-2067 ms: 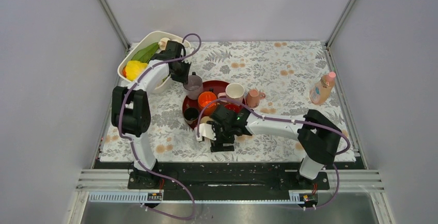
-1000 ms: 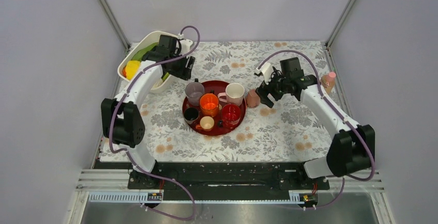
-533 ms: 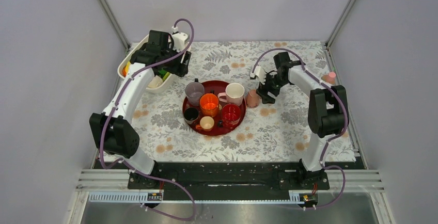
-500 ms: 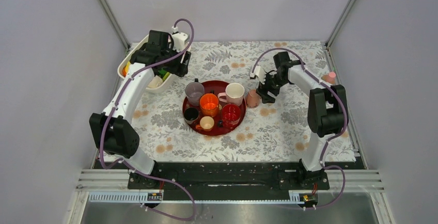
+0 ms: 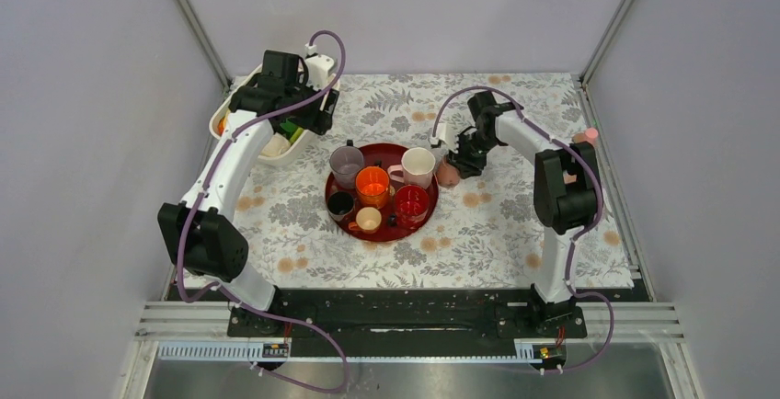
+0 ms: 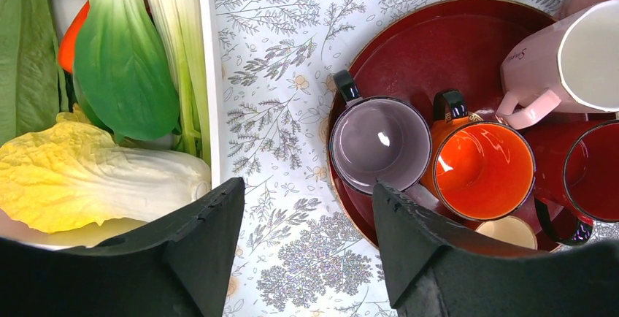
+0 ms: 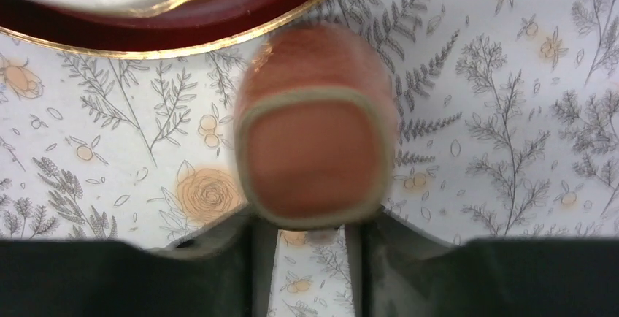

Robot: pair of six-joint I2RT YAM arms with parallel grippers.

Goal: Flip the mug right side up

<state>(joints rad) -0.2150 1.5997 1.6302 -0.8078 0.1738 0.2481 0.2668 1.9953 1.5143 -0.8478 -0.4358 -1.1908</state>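
The mug (image 5: 448,175) is small and pink and stands upside down on the flowered cloth, just right of the red tray (image 5: 330,199). In the right wrist view its flat base (image 7: 310,156) faces the camera and covers my fingertips. My right gripper (image 5: 461,161) (image 7: 312,233) reaches it from the right. Its jaws are drawn in to a slim gap, with a pink bit of the mug between them. My left gripper (image 5: 310,119) (image 6: 306,200) hangs open and empty above the cloth, between the white bin and the tray.
The tray (image 6: 438,47) holds several upright mugs: grey (image 6: 379,142), orange (image 6: 482,167), pink-and-white (image 6: 577,58), red (image 5: 410,202), black (image 5: 340,203). A white bin (image 5: 218,124) of vegetables sits far left. A pink-capped bottle (image 5: 589,133) stands at the right edge.
My right gripper has moved from the tray to the upside-down mug and its jaws have narrowed. The left arm has risen and its gripper has opened.
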